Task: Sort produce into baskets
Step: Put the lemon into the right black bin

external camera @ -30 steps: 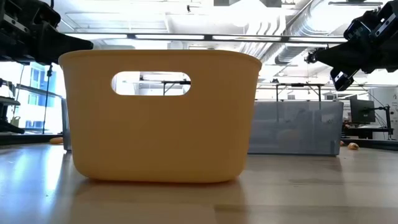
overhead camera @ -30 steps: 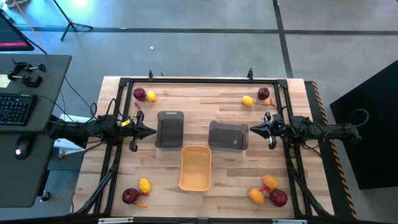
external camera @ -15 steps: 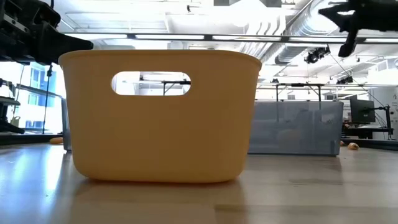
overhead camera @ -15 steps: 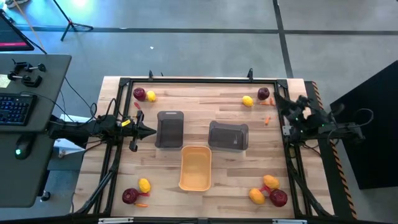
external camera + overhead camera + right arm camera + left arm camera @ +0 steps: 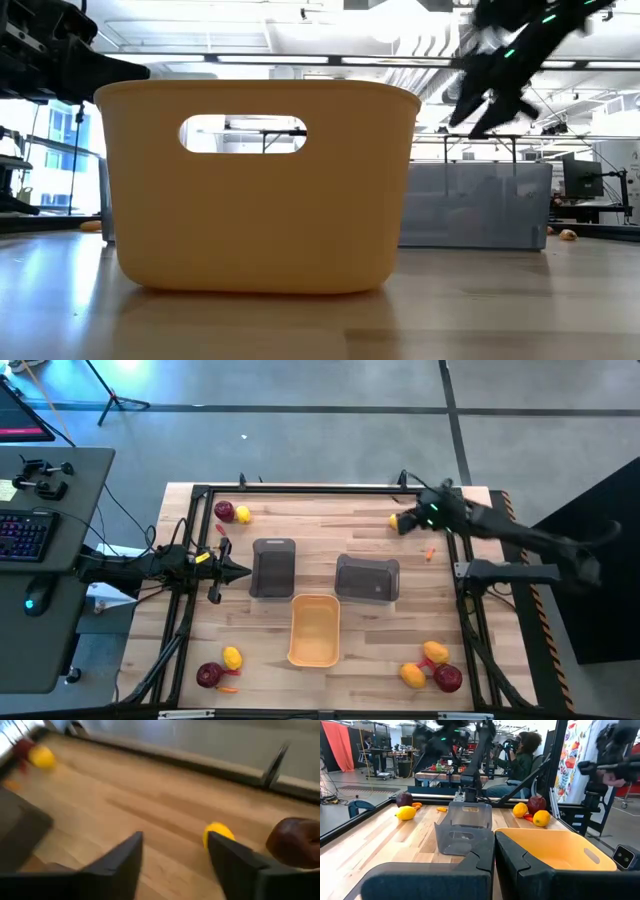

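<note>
The two dark grey baskets (image 5: 273,567) (image 5: 367,578) and the yellow basket (image 5: 314,628) stand mid-table. Produce lies in four corner groups. At the far right, a yellow fruit (image 5: 217,831) and a dark red one (image 5: 292,842) rest on the wood. My right gripper (image 5: 172,840) hovers open just short of them (image 5: 408,520); the yellow fruit lies beyond one fingertip, not between the fingers. My left gripper (image 5: 235,570) waits shut, left of the left grey basket, holding nothing.
A red (image 5: 224,511) and a yellow fruit (image 5: 243,515) lie far left; red (image 5: 209,675) and yellow (image 5: 232,658) near left; two orange (image 5: 434,652) (image 5: 412,675) and a red (image 5: 447,678) near right. A carrot piece (image 5: 430,553) lies right of the grey basket. A black frame (image 5: 300,488) rims the table.
My right gripper has left its place beside the right grey basket, swung out over the table's right edge, risen, and then reached toward the far edge, ending by the far-right yellow and red fruits. Nothing on the table has moved.
</note>
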